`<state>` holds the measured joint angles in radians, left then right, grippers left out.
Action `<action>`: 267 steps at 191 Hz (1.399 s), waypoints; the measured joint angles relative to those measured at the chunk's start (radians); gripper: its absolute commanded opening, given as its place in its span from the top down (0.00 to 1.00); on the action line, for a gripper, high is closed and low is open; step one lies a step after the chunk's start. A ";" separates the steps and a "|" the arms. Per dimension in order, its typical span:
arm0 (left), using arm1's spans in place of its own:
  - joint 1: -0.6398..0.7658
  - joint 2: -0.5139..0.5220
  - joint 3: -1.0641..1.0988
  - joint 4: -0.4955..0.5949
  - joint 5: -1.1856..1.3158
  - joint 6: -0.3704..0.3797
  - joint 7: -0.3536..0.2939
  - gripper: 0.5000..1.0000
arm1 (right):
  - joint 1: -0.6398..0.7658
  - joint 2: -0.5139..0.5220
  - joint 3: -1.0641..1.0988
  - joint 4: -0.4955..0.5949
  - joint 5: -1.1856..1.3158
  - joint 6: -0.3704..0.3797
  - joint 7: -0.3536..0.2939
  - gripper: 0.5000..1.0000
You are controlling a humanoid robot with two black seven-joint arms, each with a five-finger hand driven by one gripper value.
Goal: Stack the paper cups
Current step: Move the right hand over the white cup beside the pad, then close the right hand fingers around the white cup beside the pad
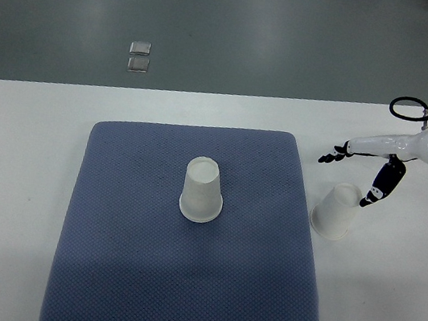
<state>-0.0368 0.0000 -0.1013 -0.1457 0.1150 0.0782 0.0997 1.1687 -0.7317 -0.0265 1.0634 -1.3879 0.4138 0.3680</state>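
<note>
Resting inverted: tapered paper cup (202, 190) | quilted blue mat (121, 235) | right hand (363, 172) spread

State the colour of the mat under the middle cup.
The mat is dark blue with a fine woven dot texture, seen in the top view.

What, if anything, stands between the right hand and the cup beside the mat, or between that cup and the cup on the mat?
Nothing visible. The right hand is open beside the off-mat cup, and only bare table and blue mat lie between it and the centre cup.
</note>
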 measured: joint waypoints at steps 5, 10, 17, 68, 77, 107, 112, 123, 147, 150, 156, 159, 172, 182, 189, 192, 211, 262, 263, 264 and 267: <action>0.000 0.000 0.000 0.000 0.000 0.000 0.000 0.00 | -0.001 0.000 -0.006 0.005 -0.004 -0.010 0.000 0.17; 0.000 0.000 0.000 0.000 0.000 0.000 0.000 0.00 | -0.003 0.000 -0.011 0.010 -0.006 -0.017 0.000 0.17; 0.000 0.000 0.000 0.000 0.000 0.000 0.000 0.00 | -0.007 0.000 -0.019 0.017 -0.010 -0.026 0.000 0.17; 0.000 0.000 0.000 0.000 0.000 0.000 0.000 0.00 | -0.065 0.004 -0.033 0.035 -0.063 -0.097 0.003 0.19; 0.000 0.000 0.000 0.000 0.000 0.000 0.000 0.00 | -0.076 0.006 -0.033 0.035 -0.075 -0.113 0.003 0.19; 0.000 0.000 0.000 0.000 0.000 0.000 0.000 0.00 | -0.098 0.012 -0.035 0.035 -0.096 -0.183 0.004 0.19; 0.000 0.000 0.000 0.000 0.000 0.000 0.000 0.00 | -0.100 0.012 -0.037 0.035 -0.097 -0.193 0.004 0.19; 0.000 0.000 0.000 0.000 0.000 0.000 0.000 0.00 | -0.103 0.013 -0.043 0.035 -0.097 -0.213 0.005 0.19; 0.000 0.000 0.000 0.000 0.000 0.000 0.000 0.00 | -0.110 0.015 -0.051 0.035 -0.097 -0.236 0.009 0.22; 0.000 0.000 0.000 0.000 0.000 0.000 0.000 0.00 | -0.111 0.015 -0.051 0.035 -0.097 -0.238 0.009 0.23; 0.000 0.000 0.000 0.000 0.000 0.000 0.000 0.00 | -0.113 0.015 -0.051 0.035 -0.097 -0.241 0.009 0.23; 0.000 0.000 0.000 0.000 0.000 0.000 0.000 0.00 | -0.114 0.015 -0.051 0.035 -0.097 -0.243 0.009 0.23; 0.000 0.000 0.000 0.000 0.000 0.000 0.000 0.00 | -0.120 0.016 -0.052 0.035 -0.097 -0.247 0.010 0.25; 0.000 0.000 0.000 0.000 0.000 0.000 0.000 0.00 | -0.124 0.016 -0.052 0.035 -0.097 -0.249 0.011 0.26; 0.000 0.000 0.000 0.000 0.000 0.000 0.000 0.00 | -0.125 0.017 -0.053 0.035 -0.097 -0.250 0.011 0.26; 0.000 0.000 0.000 0.000 0.000 0.000 0.000 0.00 | -0.125 0.017 -0.053 0.035 -0.097 -0.250 0.011 0.26; 0.000 0.000 0.000 0.000 0.000 0.000 0.000 0.00 | -0.125 0.020 -0.053 0.035 -0.097 -0.251 0.011 0.28; 0.000 0.000 0.000 0.000 0.000 0.000 0.000 0.00 | -0.125 0.025 -0.054 0.029 -0.100 -0.250 0.011 0.53; 0.000 0.000 0.000 0.000 0.000 0.000 0.000 0.00 | -0.125 0.025 -0.054 0.029 -0.100 -0.250 0.011 0.53; 0.000 0.000 0.000 0.000 0.000 0.000 0.000 0.00 | -0.125 0.025 -0.054 0.029 -0.100 -0.250 0.011 0.55; 0.000 0.000 0.000 0.000 0.000 0.000 0.000 0.00 | -0.125 0.025 -0.054 0.028 -0.101 -0.250 0.011 0.57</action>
<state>-0.0368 0.0000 -0.1012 -0.1457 0.1150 0.0782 0.0997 1.0432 -0.7072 -0.0808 1.0913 -1.4886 0.1638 0.3794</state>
